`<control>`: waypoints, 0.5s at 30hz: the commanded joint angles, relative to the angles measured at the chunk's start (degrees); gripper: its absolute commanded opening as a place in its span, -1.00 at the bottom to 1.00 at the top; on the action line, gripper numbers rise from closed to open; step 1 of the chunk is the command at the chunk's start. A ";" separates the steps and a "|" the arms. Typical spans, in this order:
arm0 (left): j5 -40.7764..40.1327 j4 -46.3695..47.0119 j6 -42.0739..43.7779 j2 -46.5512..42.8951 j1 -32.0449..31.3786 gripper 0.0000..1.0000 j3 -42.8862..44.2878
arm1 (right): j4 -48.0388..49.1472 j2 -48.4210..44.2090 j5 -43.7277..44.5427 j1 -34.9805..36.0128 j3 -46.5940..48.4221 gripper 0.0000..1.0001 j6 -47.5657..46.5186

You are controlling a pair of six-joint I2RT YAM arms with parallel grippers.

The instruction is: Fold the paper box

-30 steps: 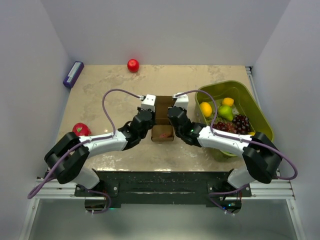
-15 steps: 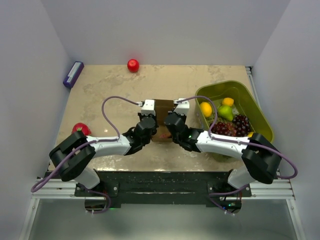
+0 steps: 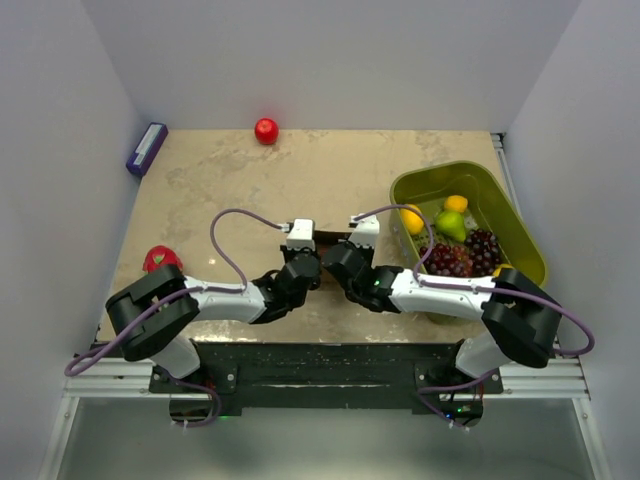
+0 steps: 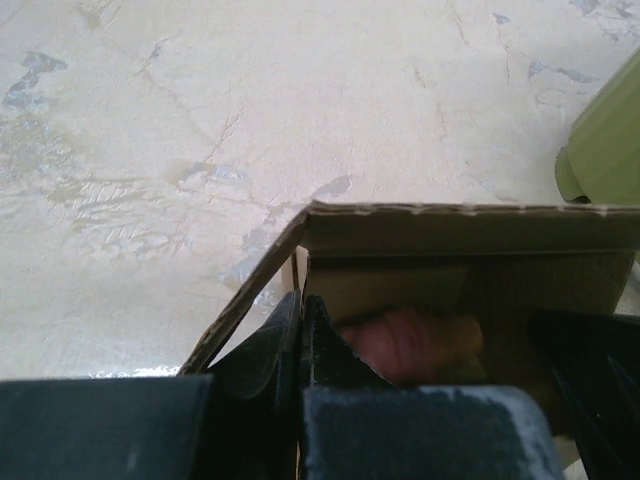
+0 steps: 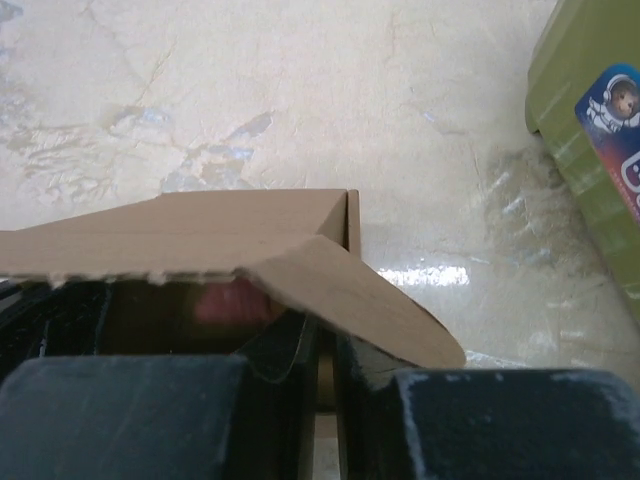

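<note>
The paper box [image 4: 450, 235] is plain brown cardboard, standing open on the table with something pinkish [image 4: 410, 345] inside. From above only a dark sliver of the paper box [image 3: 333, 240] shows between the two wrists. My left gripper [image 4: 301, 335] is shut on the box's left wall. My right gripper [image 5: 326, 375] straddles the right wall, its fingers [image 5: 285, 365] a narrow gap apart with the cardboard edge between them. A rounded flap [image 5: 370, 300] leans out over the right fingers. Seen from above, the left gripper [image 3: 305, 268] and right gripper [image 3: 345, 265] meet at the table's middle.
A green basket [image 3: 447, 168] holding fruit stands right of the box, its wall close by in both wrist views [image 4: 605, 150] [image 5: 590, 150]. A red ball [image 3: 266, 130] lies at the back, a red object [image 3: 160, 260] at the left, a purple box [image 3: 146, 148] at the back left.
Both grippers have drawn toward the near edge and sunk over the box, which now hides beneath them. The right fingers have parted slightly.
</note>
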 commanded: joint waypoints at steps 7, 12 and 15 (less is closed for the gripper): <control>-1.97 -7.84 -3.01 -0.36 -3.02 -1.00 -1.85 | -7.08 -2.58 2.30 2.30 -0.82 -0.35 6.23; -1.88 -8.98 -2.66 -3.09 -3.46 -1.00 -2.02 | -8.59 -6.89 1.60 3.18 -2.31 -0.01 6.76; -1.62 -9.50 -2.75 -4.41 -3.72 -0.94 -2.29 | -8.59 -10.23 -0.16 3.53 -3.72 0.23 6.24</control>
